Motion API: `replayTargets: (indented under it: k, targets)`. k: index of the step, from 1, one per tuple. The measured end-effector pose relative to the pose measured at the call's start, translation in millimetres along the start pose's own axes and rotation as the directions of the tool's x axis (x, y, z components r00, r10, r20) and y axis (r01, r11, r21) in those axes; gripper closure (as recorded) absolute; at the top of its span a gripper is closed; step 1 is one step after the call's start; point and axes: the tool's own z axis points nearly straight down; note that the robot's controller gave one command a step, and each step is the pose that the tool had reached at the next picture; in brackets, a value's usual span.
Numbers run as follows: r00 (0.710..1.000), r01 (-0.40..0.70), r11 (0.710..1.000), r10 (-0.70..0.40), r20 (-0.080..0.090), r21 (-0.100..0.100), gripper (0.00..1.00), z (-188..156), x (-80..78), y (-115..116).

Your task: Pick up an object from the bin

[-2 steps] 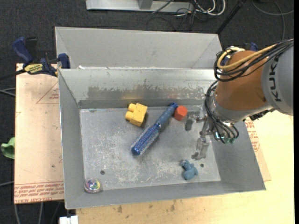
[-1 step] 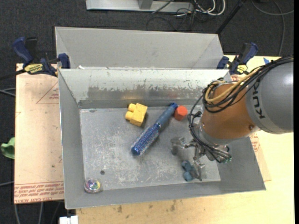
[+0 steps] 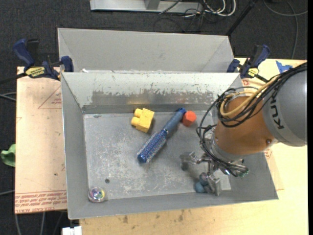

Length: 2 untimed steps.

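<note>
Gripper low in the bin's near-right corner, small rounded blue-grey lump just beside it, grasp impossible to tell

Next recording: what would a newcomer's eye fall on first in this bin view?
The arm's orange-covered wrist bulks in from the right, its tool low in the front right corner of the bin beside a small bluish thing. Mid-bin, a blue brush lies diagonally, a yellow block to its left near the back wall and a small orange piece at its handle end.

Grey bin: yellow block, blue brush, orange piece, disc.
</note>
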Motion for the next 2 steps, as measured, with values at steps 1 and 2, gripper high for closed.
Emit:
replayTargets:
  k: [1, 2]
  targets:
    - [1.0, 0.002, 1.0, -0.002, -0.002, -0.001, 1.0, -0.4, 0.1, 0.3]
    - [1.0, -0.004, 1.0, 0.004, 0.008, 0.006, 1.0, -127.5, -8.4, -12.4]
